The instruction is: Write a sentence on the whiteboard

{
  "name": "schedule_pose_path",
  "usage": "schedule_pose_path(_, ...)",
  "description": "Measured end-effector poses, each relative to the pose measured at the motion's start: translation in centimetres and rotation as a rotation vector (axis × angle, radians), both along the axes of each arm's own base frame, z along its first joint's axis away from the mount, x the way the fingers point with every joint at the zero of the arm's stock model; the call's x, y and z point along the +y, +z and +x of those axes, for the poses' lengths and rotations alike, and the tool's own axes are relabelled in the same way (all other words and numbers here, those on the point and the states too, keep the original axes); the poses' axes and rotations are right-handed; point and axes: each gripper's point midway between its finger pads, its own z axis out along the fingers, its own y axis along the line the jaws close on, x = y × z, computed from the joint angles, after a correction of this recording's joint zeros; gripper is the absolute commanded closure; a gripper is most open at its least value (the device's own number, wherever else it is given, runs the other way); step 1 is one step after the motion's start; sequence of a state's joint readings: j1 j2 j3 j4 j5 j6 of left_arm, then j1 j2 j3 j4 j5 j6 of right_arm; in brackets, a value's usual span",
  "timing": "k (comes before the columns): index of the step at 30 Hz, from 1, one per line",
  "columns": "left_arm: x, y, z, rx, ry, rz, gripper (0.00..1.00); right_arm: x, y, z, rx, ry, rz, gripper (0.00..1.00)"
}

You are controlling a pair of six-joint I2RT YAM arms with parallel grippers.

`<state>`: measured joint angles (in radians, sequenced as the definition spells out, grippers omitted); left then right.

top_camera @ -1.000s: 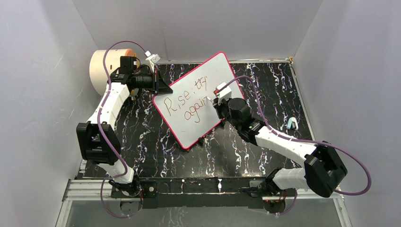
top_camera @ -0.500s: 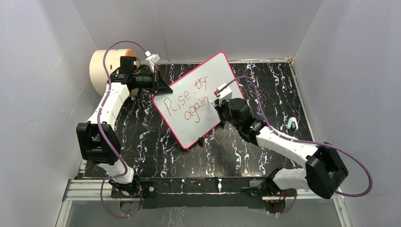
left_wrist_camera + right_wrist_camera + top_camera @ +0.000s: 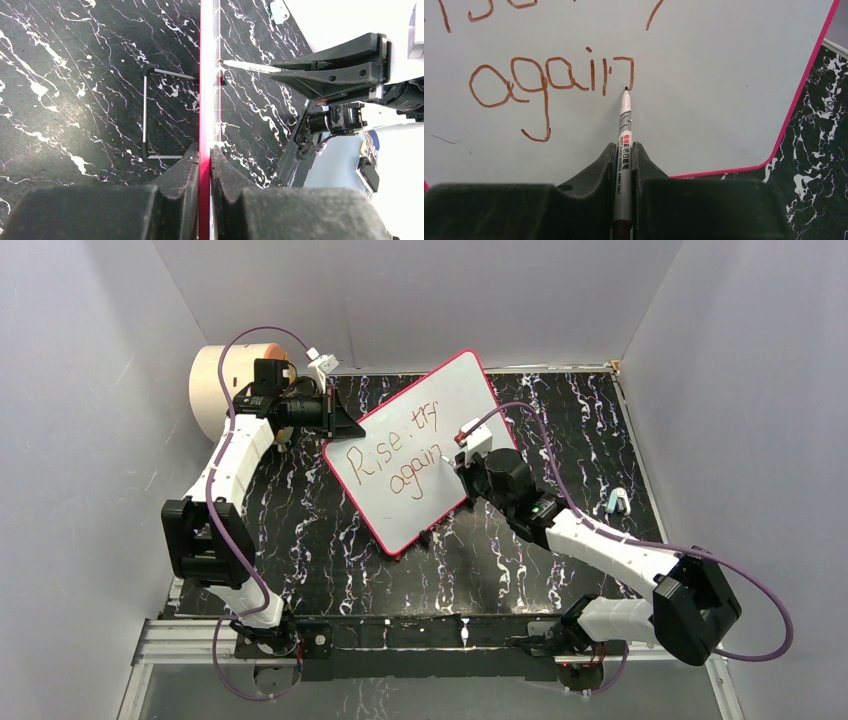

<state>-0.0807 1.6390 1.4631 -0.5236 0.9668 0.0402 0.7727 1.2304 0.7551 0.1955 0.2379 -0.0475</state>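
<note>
Desk (image 3: 330, 540): black surface with white marbling; it carries the whiteboard and both arms are mounted at its near edge.
Whiteboard (image 3: 440, 400): white panel with a pink-red rim, placed mid-desk and turned at an angle, one corner toward the rear wall. The left wrist view shows it edge-on (image 3: 205, 75), propped up from the desk.
Wire stand (image 3: 145, 115): thin metal bracket on the rear side of the whiteboard, resting on the desk.
Sentence (image 3: 395, 465): reddish-brown handwriting on the whiteboard face in two lines, "Rise, try" above and "again" (image 3: 549, 82) below.
Left gripper (image 3: 345, 420): clamped narrow on the whiteboard's left rim. In the left wrist view (image 3: 204, 157) one finger lies on each face with the pink edge between them.
Right gripper (image 3: 624, 150): closed narrow on the marker barrel, positioned in front of the written face, right of "again" (image 3: 455, 462).
Marker (image 3: 625, 125): slim silver-white barrel with printed text, extending forward from the right gripper. Its dark tip sits at the lower end of the last stroke of the final letter of "again". In the left wrist view (image 3: 245, 65) the tip meets the whiteboard face.
Cream cylinder (image 3: 210, 390): located in the rear left corner, behind the left arm and apart from the whiteboard.
Small pale object (image 3: 617, 502): lies on the desk near the right wall, well apart from the whiteboard.
</note>
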Motion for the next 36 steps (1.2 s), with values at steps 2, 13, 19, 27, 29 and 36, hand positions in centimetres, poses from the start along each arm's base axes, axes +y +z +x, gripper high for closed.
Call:
schedule_pose_path(2,0.0,0.0,0.0,0.0,0.0,0.0,1.0,0.1,0.5,-0.1,-0.009,0.009,0.014,1.0)
schedule_pose_path(13,0.0,0.0,0.0,0.0,-0.001,-0.001,1.0,1.2,2.6,0.3,-0.068,0.037,0.081,1.0)
schedule_pose_path(19,0.0,0.0,0.0,0.0,-0.001,-0.001,1.0,1.6,1.3,0.4,-0.045,0.049,0.065,1.0)
schedule_pose_path(27,0.0,0.0,0.0,0.0,-0.001,-0.001,1.0,1.7,1.6,0.5,-0.055,0.049,0.073,1.0)
schedule_pose_path(29,0.0,0.0,0.0,0.0,-0.001,-0.002,1.0,1.8,1.7,0.5,-0.058,0.049,0.076,1.0)
schedule_pose_path(36,0.0,0.0,0.0,0.0,-0.001,-0.001,1.0,1.8,1.6,0.6,-0.058,0.047,0.076,1.0)
